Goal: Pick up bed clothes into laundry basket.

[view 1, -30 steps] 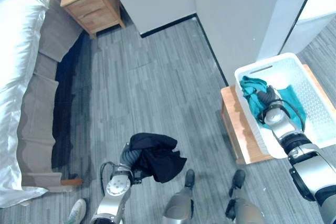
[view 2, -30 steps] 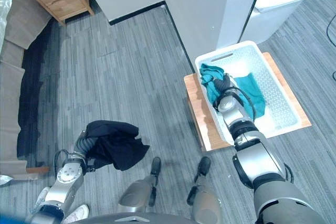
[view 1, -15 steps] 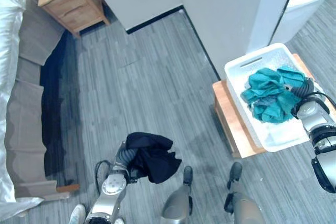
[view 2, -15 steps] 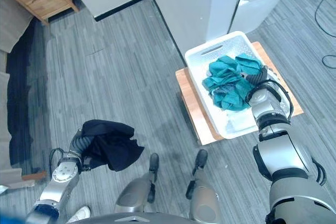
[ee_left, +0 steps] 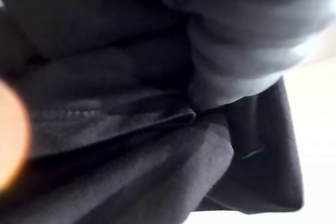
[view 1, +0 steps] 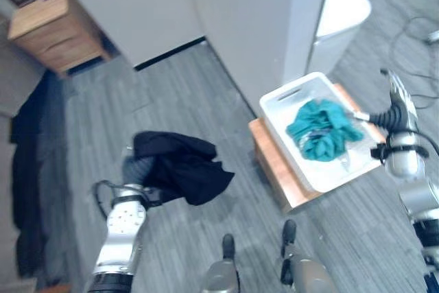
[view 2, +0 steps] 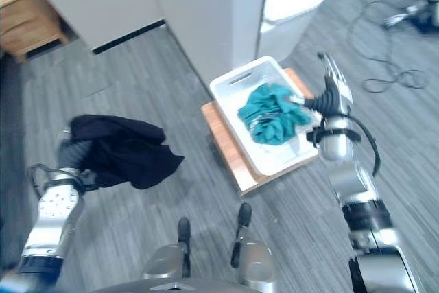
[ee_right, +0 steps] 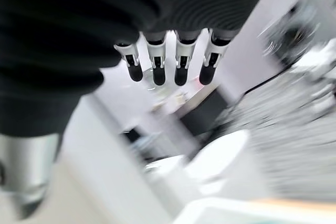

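Note:
A white laundry basket (view 1: 274,123) stands on a low wooden stand (view 1: 271,162) to my right. A bunch of teal clothes (view 1: 322,130) lies inside it. My right hand (view 1: 399,104) is raised beside the basket's far right corner, open and holding nothing. Its straight fingers (ee_right: 168,61) show in the right wrist view. A black garment (view 1: 184,168) hangs from my left hand (view 1: 137,168) above the floor at the left. The dark cloth (ee_left: 131,171) wraps over that hand in the left wrist view.
A grey wall column (view 1: 254,32) rises just behind the basket, with a white rounded fixture (view 1: 343,13) beyond it. A wooden nightstand (view 1: 51,32) stands at the far left, and the dark bedside (view 1: 27,169) runs along the left edge. Loose cables (view 2: 384,53) lie on the floor at the right.
The camera has swung right. My right hand left the teal clothes in the basket and rose past its right side. My left hand has lifted the black garment higher.

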You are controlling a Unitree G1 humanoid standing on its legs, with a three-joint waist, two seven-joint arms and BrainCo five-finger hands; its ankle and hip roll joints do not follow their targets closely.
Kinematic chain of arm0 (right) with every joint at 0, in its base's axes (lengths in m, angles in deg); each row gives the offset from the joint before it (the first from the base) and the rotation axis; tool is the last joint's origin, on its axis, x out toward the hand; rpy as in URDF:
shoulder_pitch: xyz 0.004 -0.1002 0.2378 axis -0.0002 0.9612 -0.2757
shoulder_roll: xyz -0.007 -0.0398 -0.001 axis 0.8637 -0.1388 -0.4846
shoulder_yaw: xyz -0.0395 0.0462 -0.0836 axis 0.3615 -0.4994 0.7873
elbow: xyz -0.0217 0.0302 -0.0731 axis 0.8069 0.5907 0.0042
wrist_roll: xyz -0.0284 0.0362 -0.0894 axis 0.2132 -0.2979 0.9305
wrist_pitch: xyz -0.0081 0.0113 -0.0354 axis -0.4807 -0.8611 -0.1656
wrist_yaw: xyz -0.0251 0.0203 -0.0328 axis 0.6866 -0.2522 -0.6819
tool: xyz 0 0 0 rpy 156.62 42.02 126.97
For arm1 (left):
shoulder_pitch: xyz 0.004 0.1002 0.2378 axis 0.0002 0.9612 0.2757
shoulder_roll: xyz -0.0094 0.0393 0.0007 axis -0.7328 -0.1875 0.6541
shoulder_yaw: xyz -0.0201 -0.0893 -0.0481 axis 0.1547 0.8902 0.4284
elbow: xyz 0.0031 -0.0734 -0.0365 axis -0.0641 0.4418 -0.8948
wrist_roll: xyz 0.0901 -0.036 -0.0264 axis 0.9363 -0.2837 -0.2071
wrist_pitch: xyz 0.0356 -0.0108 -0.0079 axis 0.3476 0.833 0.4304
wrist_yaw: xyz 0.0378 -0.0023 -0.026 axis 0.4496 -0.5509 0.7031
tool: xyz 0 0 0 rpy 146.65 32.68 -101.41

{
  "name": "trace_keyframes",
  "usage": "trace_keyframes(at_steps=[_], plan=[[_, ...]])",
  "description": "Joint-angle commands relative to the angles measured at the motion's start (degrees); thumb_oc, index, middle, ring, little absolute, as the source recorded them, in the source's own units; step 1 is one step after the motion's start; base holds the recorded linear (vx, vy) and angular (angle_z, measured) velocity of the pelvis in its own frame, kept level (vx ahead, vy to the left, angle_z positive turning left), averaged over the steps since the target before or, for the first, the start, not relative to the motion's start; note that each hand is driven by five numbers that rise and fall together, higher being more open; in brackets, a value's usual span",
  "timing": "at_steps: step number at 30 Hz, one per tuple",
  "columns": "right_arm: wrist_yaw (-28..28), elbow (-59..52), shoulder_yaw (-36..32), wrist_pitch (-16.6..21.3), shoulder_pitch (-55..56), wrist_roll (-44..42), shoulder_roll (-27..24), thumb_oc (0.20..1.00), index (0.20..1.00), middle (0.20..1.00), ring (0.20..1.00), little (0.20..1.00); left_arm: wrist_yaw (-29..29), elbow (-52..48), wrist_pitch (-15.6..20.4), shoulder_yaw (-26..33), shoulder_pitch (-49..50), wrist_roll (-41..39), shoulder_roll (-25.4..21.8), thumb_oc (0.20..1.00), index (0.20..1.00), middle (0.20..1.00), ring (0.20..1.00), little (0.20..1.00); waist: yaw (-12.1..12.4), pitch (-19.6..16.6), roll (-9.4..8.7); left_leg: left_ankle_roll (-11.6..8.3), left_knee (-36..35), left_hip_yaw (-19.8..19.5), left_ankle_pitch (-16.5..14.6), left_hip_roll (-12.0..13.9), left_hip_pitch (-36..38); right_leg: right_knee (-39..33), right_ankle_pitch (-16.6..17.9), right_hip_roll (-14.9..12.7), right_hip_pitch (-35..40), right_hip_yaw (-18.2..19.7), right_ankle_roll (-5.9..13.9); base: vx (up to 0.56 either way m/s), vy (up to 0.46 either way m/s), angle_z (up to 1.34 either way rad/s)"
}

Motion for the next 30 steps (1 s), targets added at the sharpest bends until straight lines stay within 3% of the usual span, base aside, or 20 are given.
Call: trace_keyframes(at_steps=[1, 3, 4, 6, 11, 14, 15, 17, 18, 22, 23, 30], plan=[[2.9, 6.3, 3.9, 3.4, 6.0, 1.1, 0.1, 1.0, 1.0, 1.0, 1.0, 1.0, 0.3, -3.2, 4.5, -0.5, -1.5, 1.3, -3.2, 0.2, 0.2, 0.2, 0.2, 0.2, -3.2, -7.0, -2.74, -1.24, 0.3, 3.2, 0.3, 1.3, 0.1, 0.8, -10.4, -4.3, 5.7, 2.1, 3.95, 0.03, 0.016, -0.16], [4.3, 9.6, 5.5, 3.0, 8.3, 3.7, -0.1, 1.0, 1.0, 1.0, 1.0, 1.0, 1.2, -4.5, 4.5, -1.0, -3.0, 1.7, -3.7, 0.2, 0.2, 0.2, 0.2, 0.2, -3.9, -7.4, -2.91, -1.12, 0.3, 3.8, 0.5, 1.4, 0.5, 0.8, -9.9, -4.3, 5.7, 2.6, 3.96, 0.03, 0.005, -0.42], [6.2, 16.2, 7.6, 2.3, 12.1, 9.5, 0.1, 1.0, 1.0, 1.0, 1.0, 1.0, 1.8, -4.2, 4.5, -2.6, -7.2, 2.2, -4.4, 0.2, 0.2, 0.2, 0.2, 0.2, -5.5, -8.0, -3.16, -1.04, 0.3, 4.9, 0.0, 1.8, 1.5, 0.8, -10.3, -4.2, 6.3, 3.3, 4.14, 0.04, -0.004, -0.49], [6.3, 27.7, 11.3, 1.8, 12.7, 11.0, 1.3, 1.0, 1.0, 1.0, 1.0, 1.0, 1.0, -3.0, 4.7, -6.7, -14.0, 3.9, -5.3, 0.2, 0.2, 0.2, 0.2, 0.2, -7.3, -8.6, -3.28, -0.89, 0.3, 5.7, 0.0, 2.0, 2.0, 0.8, -10.2, -4.1, 6.6, 4.1, 4.21, 0.04, -0.009, -0.38], [7.3, 58.9, 18.6, -0.9, 11.1, 7.3, 7.6, 1.0, 1.0, 1.0, 1.0, 1.0, -2.2, 2.2, 3.3, -17.8, -30.7, 11.7, -7.1, 0.2, 0.2, 0.2, 0.2, 0.2, -10.5, -8.9, -2.55, -0.84, 0.3, 7.3, -0.1, 2.2, 2.9, 0.8, -9.8, -3.8, 6.3, 6.1, 4.49, 0.03, -0.01, -0.16], [7.4, 69.9, 17.9, -2.9, 10.6, 4.0, 9.7, 1.0, 1.0, 1.0, 1.0, 1.0, -4.0, 8.2, 2.2, -23.0, -39.0, 16.5, -7.5, 0.2, 0.2, 0.2, 0.2, 0.2, -12.1, -8.9, -1.69, -1.03, 0.3, 8.7, 0.0, 2.3, 3.3, 0.8, -9.4, -3.6, 5.6, 7.0, 4.66, 0.05, -0.009, -0.37], [7.5, 76.6, 16.7, -4.2, 11.4, 1.4, 9.9, 1.0, 1.0, 1.0, 1.0, 1.0, -5.7, 14.7, 0.6, -26.6, -45.4, 21.1, -7.2, 0.2, 0.2, 0.2, 0.2, 0.2, -14.1, -8.6, -0.52, -1.26, 0.3, 9.9, 0.0, 2.4, 3.5, 0.8, -9.2, -3.6, 5.0, 8.0, 4.92, 0.06, 0.002, -0.44], [7.3, 78.4, 15.0, -4.3, 11.8, -1.4, 9.5, 1.0, 1.0, 1.0, 1.0, 1.0, -6.7, 20.3, -0.4, -28.1, -48.4, 23.1, -6.2, 0.2, 0.2, 0.2, 0.2, 0.2, -15.4, -8.2, -0.01, -1.38, 0.3, 10.9, 0.1, 2.3, 3.6, 0.8, -8.9, -3.6, 4.5, 8.7, 5.13, 0.04, -0.004, -0.26], [6.4, 78.4, 13.4, -3.9, 12.3, -3.9, 9.1, 1.0, 1.0, 1.0, 1.0, 1.0, -7.3, 28.2, -2.6, -29.3, -50.5, 25.4, -5.3, 0.2, 0.2, 0.2, 0.2, 0.2, -17.0, -7.6, 0.62, -1.54, 0.3, 12.2, 0.1, 2.3, 3.4, 0.8, -8.4, -3.6, 3.3, 9.8, 5.28, 0.02, -0.002, -0.6], [5.8, 77.9, 12.7, -3.6, 12.6, -5.6, 9.1, 1.0, 1.0, 1.0, 1.0, 1.0, -7.6, 35.3, -4.8, -30.5, -52.0, 29.2, -4.6, 0.2, 0.2, 0.2, 0.2, 0.2, -18.0, -6.9, 1.1, -1.63, 0.3, 13.2, 0.1, 2.4, 3.1, 0.8, -8.2, -3.6, 2.2, 10.3, 5.3, -0.01, -0.014, -0.46], [5.6, 78.1, 12.5, -3.4, 12.5, -6.8, 9.3, 1.0, 1.0, 1.0, 1.0, 1.0, -8.0, 40.8, -6.2, -31.5, -53.1, 31.6, -3.9, 0.2, 0.2, 0.2, 0.2, 0.2, -18.6, -6.2, 1.32, -1.71, 0.3, 13.4, 0.3, 2.5, 2.6, 0.8, -8.1, -3.5, 1.5, 10.7, 5.34, -0.03, -0.024, -0.17], [5.0, 78.2, 12.9, -3.2, 11.3, -8.8, 9.3, 1.0, 1.0, 1.0, 1.0, 1.0, -8.4, 51.7, -8.6, -34.1, -55.4, 35.8, -3.1, 0.2, 0.2, 0.2, 0.2, 0.2, -19.6, -5.1, 2.05, -1.81, 0.3, 14.6, 0.6, 2.5, 2.0, 0.8, -7.7, -3.1, 0.0, 12.0, 5.51, -0.01, -0.018, -0.06]])
